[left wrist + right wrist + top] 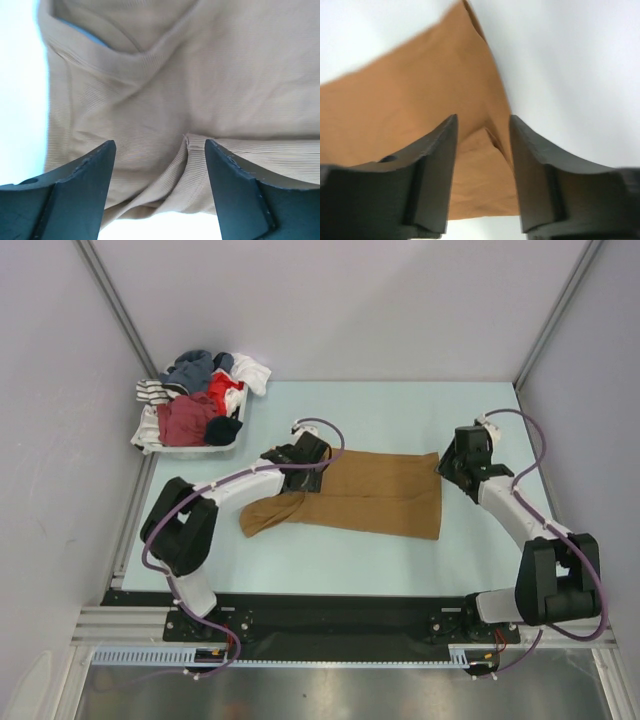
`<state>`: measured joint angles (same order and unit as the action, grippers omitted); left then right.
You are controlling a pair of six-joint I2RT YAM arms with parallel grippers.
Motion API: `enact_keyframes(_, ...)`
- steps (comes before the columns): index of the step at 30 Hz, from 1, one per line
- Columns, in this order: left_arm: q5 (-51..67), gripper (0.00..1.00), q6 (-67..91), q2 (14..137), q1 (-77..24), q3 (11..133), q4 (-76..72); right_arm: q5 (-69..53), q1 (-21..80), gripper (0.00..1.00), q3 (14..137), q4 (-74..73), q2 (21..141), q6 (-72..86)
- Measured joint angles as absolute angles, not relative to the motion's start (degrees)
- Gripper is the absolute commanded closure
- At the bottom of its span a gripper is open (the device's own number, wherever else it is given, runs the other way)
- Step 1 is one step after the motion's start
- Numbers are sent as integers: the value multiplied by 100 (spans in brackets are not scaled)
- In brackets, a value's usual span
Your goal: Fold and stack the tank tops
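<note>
Tan-brown tank top [360, 502] is lying flat on the pale table [400, 410], about mid-table, folded into a long band running left to right. Its narrow strap end is trailing toward the near left and its square hem end is sitting at the right.

The left gripper [305, 455] is hovering over the band's lengthwise crease, toward the left end. The right gripper [455, 465] is hovering at the far right corner. Only the top view is showing the whole outline and both arms at once.

The left wrist view is giving what the top view is not: fine ribbed knit, a curved neckline or armhole edge with a stitched seam, and a small raised pucker of cloth between the fingers [90, 170]. Those jaws are standing wide apart and gripping nothing, with the cloth lying loose beneath.

The right wrist view is showing smooth orange-brown cloth tapering to a corner, with a little peaked fold poking up between the fingers [440, 150]. These jaws are parted about halfway and clamping nothing. I cannot tell whether the peak is touching either pad.

Off at the far left corner, well apart from the band, a white tray [150, 445] is holding mixed clothes. Among them are a dark maroon top [185, 420], a striped piece [152, 392], a blue-grey piece [190, 365] and white cloth [250, 370].
</note>
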<state>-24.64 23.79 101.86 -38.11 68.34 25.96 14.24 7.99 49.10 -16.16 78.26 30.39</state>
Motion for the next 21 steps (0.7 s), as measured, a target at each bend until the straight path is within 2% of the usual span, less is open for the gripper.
enact_keyframes(6,-2425,26,2344,10007,-3645,7472,2742,993,497,64,5688,-1553,8200,2926)
enact_keyframes(12,-1966,28,2349,10189,-3236,8381,2740,604,296,62,6259,-1479,9065,2991)
enact_keyframes(21,-1120,26,2711,11367,-2751,9535,2749,395,283,55,6997,-1466,10276,3529)
